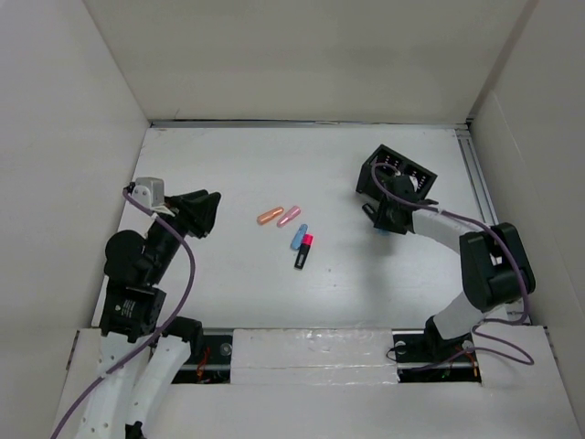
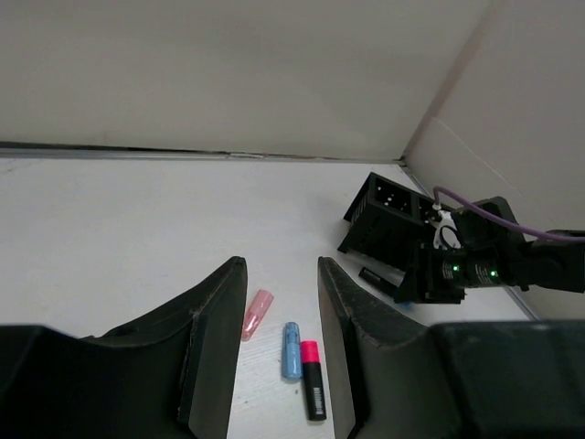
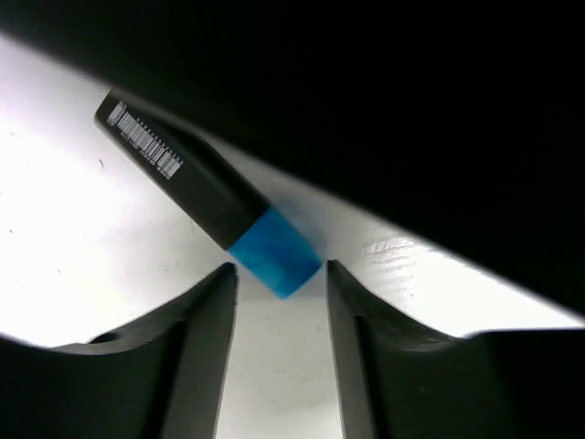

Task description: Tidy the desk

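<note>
The right gripper [image 3: 281, 273] is hovering open and empty, its fingertips flanking the cap of a blue-capped highlighter [image 3: 196, 183] on the tabletop [image 1: 274, 165], which is carrying the black organizer [image 1: 402, 171] just beyond. Centring on the barrel before closing looks wiser. The left gripper [image 2: 281, 265], also open and empty, is hanging well left of the organizer. Only the right wrist view is showing the barcode, and only the top view the whole tabletop.
</note>
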